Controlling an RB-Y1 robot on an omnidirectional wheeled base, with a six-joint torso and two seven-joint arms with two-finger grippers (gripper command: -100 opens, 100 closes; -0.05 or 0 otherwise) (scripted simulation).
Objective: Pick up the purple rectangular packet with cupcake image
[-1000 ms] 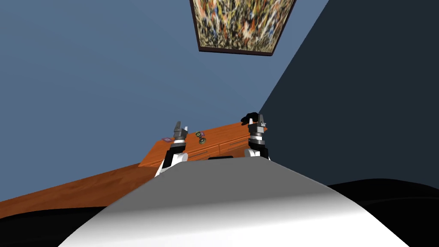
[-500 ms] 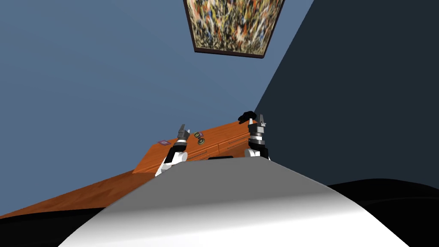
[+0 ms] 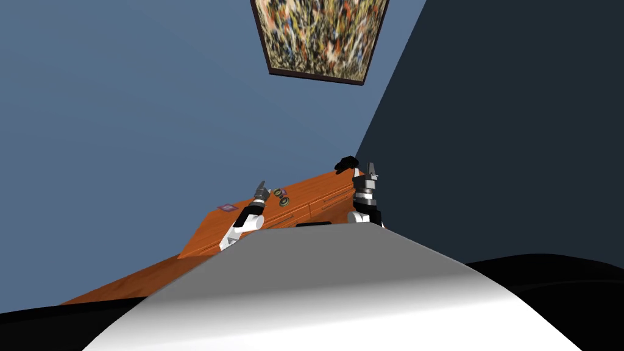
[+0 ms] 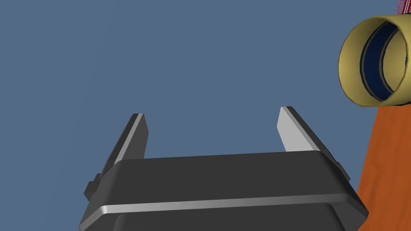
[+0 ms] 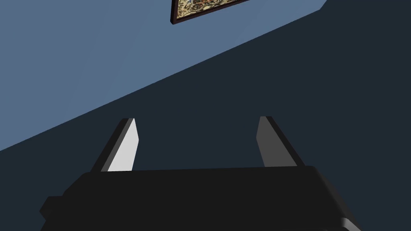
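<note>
Purple packet [image 3: 228,208] lies near, leftward of the left tool [image 3: 262,185].

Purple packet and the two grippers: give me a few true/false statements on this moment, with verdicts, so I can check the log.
1. The left gripper is shut on the purple packet. False: its fingers stand open and empty; the packet lies flat on the orange cabinet top, apart from the gripper.
2. The right gripper is open and holds nothing. True.
3. The yellowish ring sits between the left gripper's fingers. False: it lies outside them, off to one side.
4. A black object sits on the cabinet top near the right gripper. True.
</note>
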